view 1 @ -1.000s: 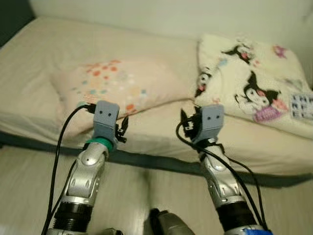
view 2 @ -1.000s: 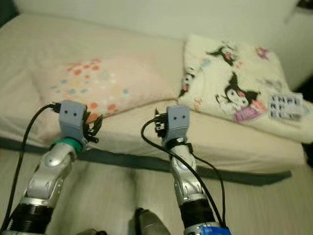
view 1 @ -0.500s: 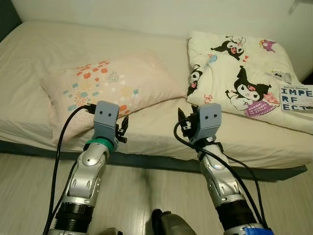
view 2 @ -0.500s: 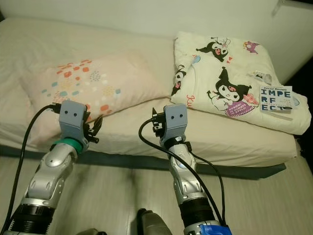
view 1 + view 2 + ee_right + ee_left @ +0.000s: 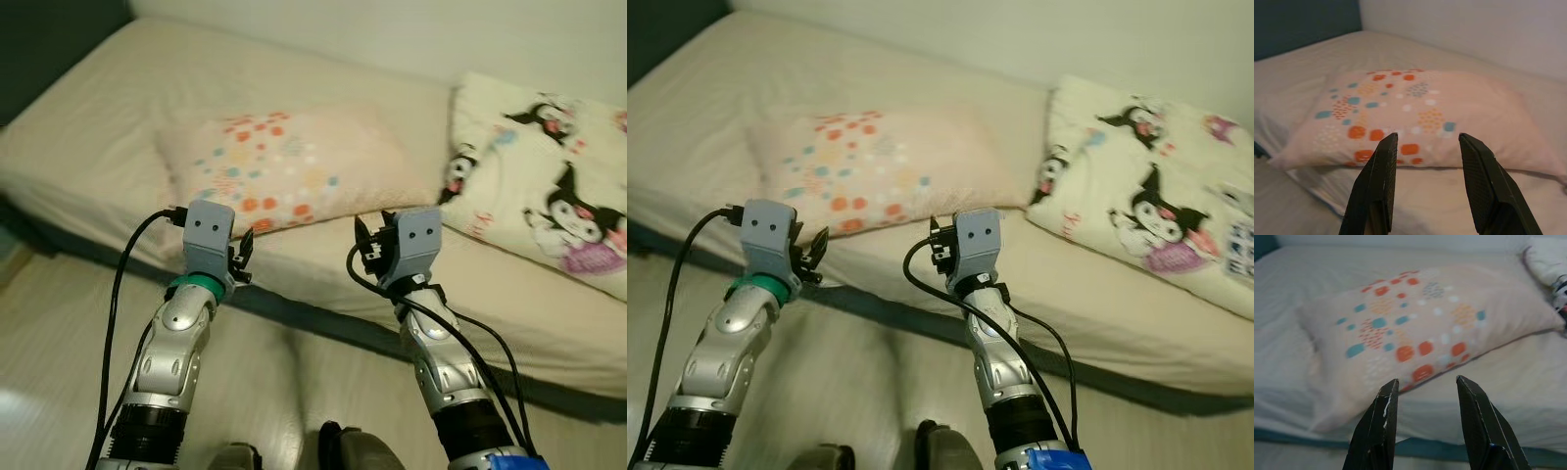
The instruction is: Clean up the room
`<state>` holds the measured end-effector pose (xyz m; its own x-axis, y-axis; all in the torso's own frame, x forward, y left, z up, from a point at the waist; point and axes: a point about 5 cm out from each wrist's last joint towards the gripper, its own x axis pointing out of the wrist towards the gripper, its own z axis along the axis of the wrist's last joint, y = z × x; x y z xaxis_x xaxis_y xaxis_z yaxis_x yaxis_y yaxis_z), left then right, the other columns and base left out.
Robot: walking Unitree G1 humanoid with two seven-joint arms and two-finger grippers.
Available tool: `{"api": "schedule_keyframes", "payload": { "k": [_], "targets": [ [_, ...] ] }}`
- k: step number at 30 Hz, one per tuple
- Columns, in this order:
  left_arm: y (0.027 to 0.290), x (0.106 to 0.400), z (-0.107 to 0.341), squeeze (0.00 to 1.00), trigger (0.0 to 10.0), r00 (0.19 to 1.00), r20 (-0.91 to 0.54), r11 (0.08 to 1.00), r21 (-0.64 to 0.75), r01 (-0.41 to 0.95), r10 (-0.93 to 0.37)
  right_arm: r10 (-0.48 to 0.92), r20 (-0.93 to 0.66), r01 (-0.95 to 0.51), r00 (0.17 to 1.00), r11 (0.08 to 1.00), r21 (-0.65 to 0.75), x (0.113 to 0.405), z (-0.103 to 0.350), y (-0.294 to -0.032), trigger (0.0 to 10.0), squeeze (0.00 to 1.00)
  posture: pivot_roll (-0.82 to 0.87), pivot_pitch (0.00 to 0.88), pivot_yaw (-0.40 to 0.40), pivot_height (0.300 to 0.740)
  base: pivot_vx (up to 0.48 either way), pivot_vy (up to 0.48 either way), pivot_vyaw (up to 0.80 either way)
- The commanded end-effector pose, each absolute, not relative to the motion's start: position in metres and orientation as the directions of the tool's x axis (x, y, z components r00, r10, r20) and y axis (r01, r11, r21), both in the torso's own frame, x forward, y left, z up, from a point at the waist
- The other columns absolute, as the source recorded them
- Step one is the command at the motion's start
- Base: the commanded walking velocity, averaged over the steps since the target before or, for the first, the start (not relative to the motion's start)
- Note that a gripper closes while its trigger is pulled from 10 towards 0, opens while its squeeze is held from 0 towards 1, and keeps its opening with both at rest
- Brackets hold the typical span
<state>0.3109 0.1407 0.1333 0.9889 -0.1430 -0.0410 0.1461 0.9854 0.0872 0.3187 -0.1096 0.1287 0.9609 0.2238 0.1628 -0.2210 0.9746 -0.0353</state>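
Note:
A pink pillow (image 5: 294,166) with orange and teal dots lies on the cream bed (image 5: 108,127). To its right rests a folded white blanket (image 5: 549,206) printed with black cartoon figures. My left gripper (image 5: 1425,391) is held up in front of the pillow's near edge, open and empty. At the same height my right gripper (image 5: 1425,144) also stands open with nothing in it, facing the pillow (image 5: 1415,107). Both arms (image 5: 186,323) are raised over the floor, short of the bed's edge.
The bed's dark base (image 5: 323,323) runs across in front of me above pale wood flooring (image 5: 59,333). A white wall (image 5: 392,29) backs the bed, and a dark panel (image 5: 49,39) stands at the far left.
The whole picture has shifted right, so the camera has turned left: the pillow now sits centred and the blanket is cut off at the right edge. Both grippers hold the same pose.

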Motion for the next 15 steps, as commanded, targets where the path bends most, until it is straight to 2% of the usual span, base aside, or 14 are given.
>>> {"api": "schedule_keyframes", "payload": {
  "k": [1,6,15],
  "targets": [
    [0.1378,0.3088,0.1277,0.00,10.0,0.986,-0.064,0.984,0.083,0.158,-0.153,0.201,0.141,-0.201,0.969,0.980,-0.018,0.3165,0.1220,-0.1161,10.0,0.00,-0.03,0.110,0.001,0.740,0.000,0.000,0.00],
    [0.1368,0.3090,0.1298,0.00,10.0,0.986,-0.044,0.982,0.089,0.167,-0.164,0.201,0.142,-0.201,0.969,0.980,-0.018,0.3164,0.1221,-0.1160,10.0,0.00,-0.03,0.110,0.003,0.740,0.055,0.000,0.00],
    [0.1362,0.3090,0.1310,0.00,10.0,0.985,-0.034,0.980,0.100,0.173,-0.171,0.199,0.142,-0.199,0.970,0.980,-0.020,0.3164,0.1222,-0.1166,10.0,0.00,-0.03,0.111,0.002,0.740,0.459,0.000,0.00]
  ]
}}
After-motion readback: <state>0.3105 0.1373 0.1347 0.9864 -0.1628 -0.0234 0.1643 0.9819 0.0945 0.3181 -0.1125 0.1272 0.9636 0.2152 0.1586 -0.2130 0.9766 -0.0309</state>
